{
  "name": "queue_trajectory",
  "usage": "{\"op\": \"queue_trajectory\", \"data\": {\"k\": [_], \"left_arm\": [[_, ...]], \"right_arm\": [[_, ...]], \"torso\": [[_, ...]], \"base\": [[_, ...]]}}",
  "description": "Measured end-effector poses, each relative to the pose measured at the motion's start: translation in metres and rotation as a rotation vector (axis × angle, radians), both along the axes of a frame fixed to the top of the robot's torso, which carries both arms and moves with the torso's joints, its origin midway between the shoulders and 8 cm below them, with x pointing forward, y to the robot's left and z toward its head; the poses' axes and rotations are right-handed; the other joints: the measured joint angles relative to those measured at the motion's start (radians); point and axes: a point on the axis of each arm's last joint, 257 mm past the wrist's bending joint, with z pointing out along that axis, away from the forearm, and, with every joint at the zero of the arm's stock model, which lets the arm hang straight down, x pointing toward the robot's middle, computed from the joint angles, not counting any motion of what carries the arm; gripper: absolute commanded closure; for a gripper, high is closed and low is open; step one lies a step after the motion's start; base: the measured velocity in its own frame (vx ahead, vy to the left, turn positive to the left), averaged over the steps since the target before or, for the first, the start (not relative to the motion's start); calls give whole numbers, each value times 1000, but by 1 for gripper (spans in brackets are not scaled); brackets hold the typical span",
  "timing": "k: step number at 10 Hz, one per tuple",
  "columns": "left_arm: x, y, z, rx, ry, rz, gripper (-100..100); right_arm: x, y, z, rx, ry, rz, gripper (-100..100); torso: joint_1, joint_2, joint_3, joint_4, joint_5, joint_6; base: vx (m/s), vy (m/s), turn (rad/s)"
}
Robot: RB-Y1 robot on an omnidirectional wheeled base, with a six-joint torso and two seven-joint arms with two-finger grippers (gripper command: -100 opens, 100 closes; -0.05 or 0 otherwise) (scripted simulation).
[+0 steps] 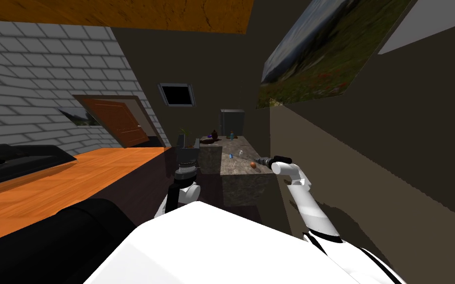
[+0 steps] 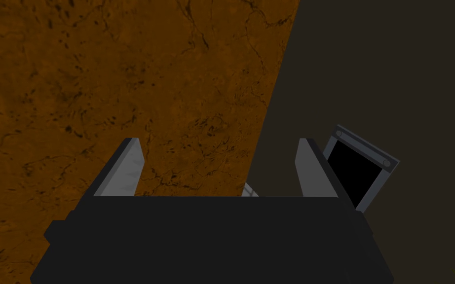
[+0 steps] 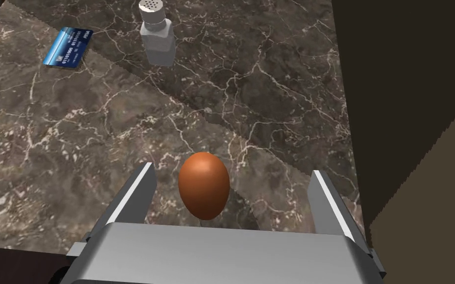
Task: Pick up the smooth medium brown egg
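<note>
The left gripper point(image 2: 220, 144) is standing upright just ahead of my chest, beside the near left corner of the counter, with its two fingers spread wide and nothing between them. The right gripper point(image 3: 232, 171) is reaching in over the near edge of the dark marbled counter point(image 3: 73, 148), its blades also standing well apart. The brown egg point(image 3: 204, 185) is sitting between them, close to the gripper's body. A gap is showing on each side of it, the wider one toward the blade nearer the wall, so neither blade is touching the shell. The egg is resting on the stone with its narrower end pointing toward the gripper's body and a faint shadow lying under it. In the head view it is lying by the counter's near right corner, close to the dark wall that is running along that side. Farther along the counter, a pale grey shaker point(image 3: 156, 37) with a perforated cap is standing upright, well apart from the egg. A blue card point(image 3: 67, 48) is lying flat just beside the shaker, on the side away from the wall. At the far end of the counter, a small dark brown bottle point(image 1: 214, 133) and a small blue bottle point(image 1: 231, 134) are standing near each other, with a grey box point(image 1: 232, 123) rising behind them. To my left, an orange wooden surface point(image 1: 73, 182) is stretching away toward a reddish-brown door point(image 1: 118, 121), and a landscape painting point(image 1: 320, 54) is hanging on the wall to my right.
</note>
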Motion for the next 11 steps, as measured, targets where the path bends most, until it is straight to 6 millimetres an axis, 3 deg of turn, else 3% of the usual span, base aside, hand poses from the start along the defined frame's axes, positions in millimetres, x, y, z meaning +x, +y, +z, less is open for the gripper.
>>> {"op": "queue_trajectory", "data": {"k": [8,11], "left_arm": [[0,0,0,0,0,0,0],[0,0,0,0,0,0,0]], "right_arm": [[-17,8,-42,168,278,-81,-100],[-38,8,-72,243,429,-130,-100]], "torso": [[0,-1,-1,0,0,0],[0,-3,-2,-1,0,0]], "base": [[47,-8,29],[71,-6,36]]}}
